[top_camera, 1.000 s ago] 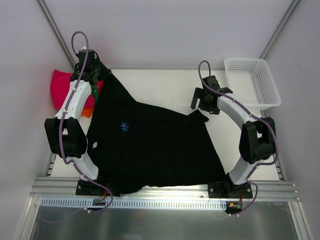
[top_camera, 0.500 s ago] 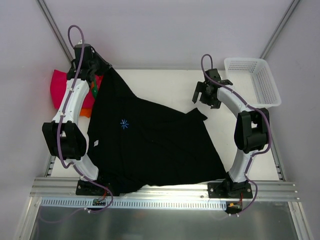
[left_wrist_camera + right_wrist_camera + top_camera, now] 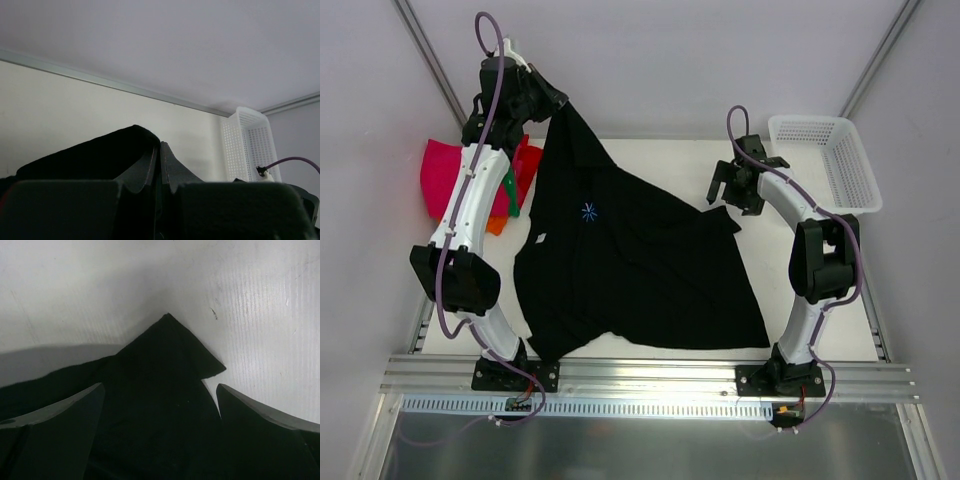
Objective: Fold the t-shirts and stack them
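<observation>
A large black t-shirt lies spread over the middle of the table, and one corner of it is pulled up high at the far left. My left gripper is shut on that raised corner. In the left wrist view the closed left gripper has black cloth draped over one finger. My right gripper hangs open over the shirt's far-right corner, which lies flat on the table between the wide-apart fingers. Folded magenta, red and orange t-shirts sit stacked at the far left, with a strip of green among them.
A white plastic mesh basket stands at the far right corner, also in the left wrist view as the basket. Grey walls close in the table at the back and sides. A metal rail runs along the near edge by the arm bases.
My left gripper has risen and gone back with the shirt corner, dragging the black shirt toward the far side and a little to the right. My right gripper has shifted slightly toward the far side, above the shirt's corner.
</observation>
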You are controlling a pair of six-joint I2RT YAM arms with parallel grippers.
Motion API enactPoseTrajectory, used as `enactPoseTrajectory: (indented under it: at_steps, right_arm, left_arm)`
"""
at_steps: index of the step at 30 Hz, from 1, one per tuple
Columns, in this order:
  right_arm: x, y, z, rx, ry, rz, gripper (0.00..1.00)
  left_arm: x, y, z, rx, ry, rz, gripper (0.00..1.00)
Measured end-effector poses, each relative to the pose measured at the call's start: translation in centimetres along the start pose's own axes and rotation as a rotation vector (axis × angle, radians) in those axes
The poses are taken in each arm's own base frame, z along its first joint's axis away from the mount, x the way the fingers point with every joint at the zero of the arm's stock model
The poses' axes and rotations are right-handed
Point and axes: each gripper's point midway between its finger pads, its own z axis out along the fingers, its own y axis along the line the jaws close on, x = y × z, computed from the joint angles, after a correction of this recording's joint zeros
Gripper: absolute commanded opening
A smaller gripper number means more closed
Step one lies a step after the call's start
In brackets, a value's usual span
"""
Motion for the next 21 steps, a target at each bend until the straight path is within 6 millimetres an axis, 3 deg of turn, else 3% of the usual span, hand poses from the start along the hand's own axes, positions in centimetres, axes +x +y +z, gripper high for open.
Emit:
enactPoseTrajectory:
  at_steps: [9, 14, 16, 17, 18, 19, 21]
  right_arm:
    - [0.4, -0.1, 0.7, -0.009, 0.024, 0.007, 0.97]
    - [1.3, 0.1, 1.1, -0.027, 0.048, 0.021, 0.89]
    - [2.4, 0.3, 1.8, -0.052, 0.070, 0.037, 0.76]
    - [3.4, 0.3, 2.3, -0.059, 0.091, 0.044, 0.64]
    - [4.7, 0.2, 2.8, -0.065, 0.117, 0.052, 0.22]
    - [6.1, -0.1, 3.4, -0.067, 0.144, 0.055, 0.01]
    - [9.1, -0.2, 4.1, -0.073, 0.213, 0.085, 0.01]
  left_arm:
    - [-0.7, 1.4, -1.4, -0.079, -0.054, 0.027, 0.00]
    - [-1.5, 1.4, -2.8, -0.102, -0.089, 0.029, 0.00]
    - [-1.7, 1.3, -3.0, -0.101, -0.096, 0.029, 0.00]
    - [-1.7, 1.2, -3.1, -0.101, -0.096, 0.029, 0.00]
    - [-1.7, 1.2, -3.1, -0.101, -0.097, 0.029, 0.00]
    - [-1.7, 1.3, -3.0, -0.102, -0.095, 0.029, 0.00]
    - [-1.5, 1.4, -3.0, -0.105, -0.091, 0.028, 0.00]
